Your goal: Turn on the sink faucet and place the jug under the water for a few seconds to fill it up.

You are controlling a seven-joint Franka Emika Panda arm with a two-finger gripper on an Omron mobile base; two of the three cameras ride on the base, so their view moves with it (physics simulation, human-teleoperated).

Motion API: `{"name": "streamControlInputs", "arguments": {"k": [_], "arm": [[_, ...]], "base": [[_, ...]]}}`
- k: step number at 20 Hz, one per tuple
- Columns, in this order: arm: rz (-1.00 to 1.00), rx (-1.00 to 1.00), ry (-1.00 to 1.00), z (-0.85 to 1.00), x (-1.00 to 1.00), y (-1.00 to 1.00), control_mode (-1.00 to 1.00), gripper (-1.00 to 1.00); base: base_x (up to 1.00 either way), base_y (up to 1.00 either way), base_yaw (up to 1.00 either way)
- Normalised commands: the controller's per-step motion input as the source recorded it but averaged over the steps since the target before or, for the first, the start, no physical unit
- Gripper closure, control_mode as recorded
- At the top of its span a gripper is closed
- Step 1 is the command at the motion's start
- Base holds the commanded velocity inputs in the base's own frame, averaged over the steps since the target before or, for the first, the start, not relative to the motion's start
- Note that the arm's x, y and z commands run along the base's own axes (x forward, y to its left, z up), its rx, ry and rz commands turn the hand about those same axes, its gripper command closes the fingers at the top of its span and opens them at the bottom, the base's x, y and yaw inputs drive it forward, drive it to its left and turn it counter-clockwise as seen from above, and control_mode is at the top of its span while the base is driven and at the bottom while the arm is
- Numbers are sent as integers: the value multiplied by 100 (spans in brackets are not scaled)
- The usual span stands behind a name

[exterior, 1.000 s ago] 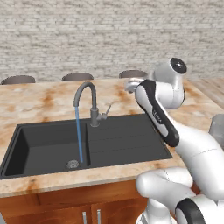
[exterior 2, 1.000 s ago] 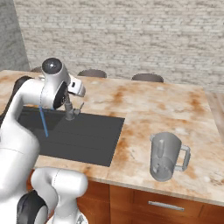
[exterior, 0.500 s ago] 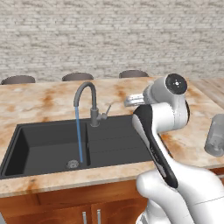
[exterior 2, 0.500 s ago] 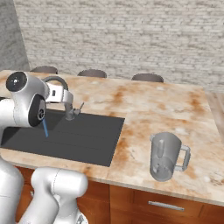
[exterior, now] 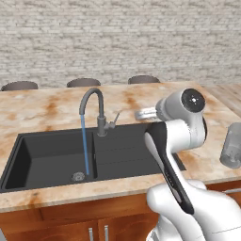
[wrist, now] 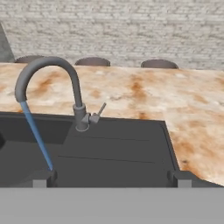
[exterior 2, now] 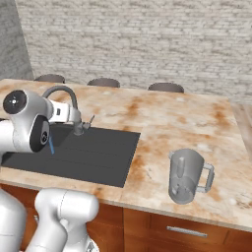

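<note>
We see the water (exterior: 85,146) running from the sink faucet (exterior: 92,109) into the sink (exterior: 52,153), so filling can start. Our jaws stand spread and empty (nothing between them). The jug (exterior 2: 187,175) waits upright on the table (exterior 2: 172,118), well right.

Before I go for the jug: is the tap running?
On: a blue stream of water falls from the tap into the sink.
</note>
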Motion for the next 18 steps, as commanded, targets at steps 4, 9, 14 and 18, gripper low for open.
{"name": "streamControlInputs", "arguments": {"k": [4, 9, 14, 18], "arm": [[0, 0, 0, 0, -48, 0, -100, -100], [0, 0, 0, 0, -13, 0, -100, -100], [0, 0, 0, 0, 0, 0, -100, -100], [0, 0, 0, 0, 0, 0, -100, -100]], "base": [[0, 0, 0], [0, 0, 0], [0, 0, 0], [0, 0, 0]]}}
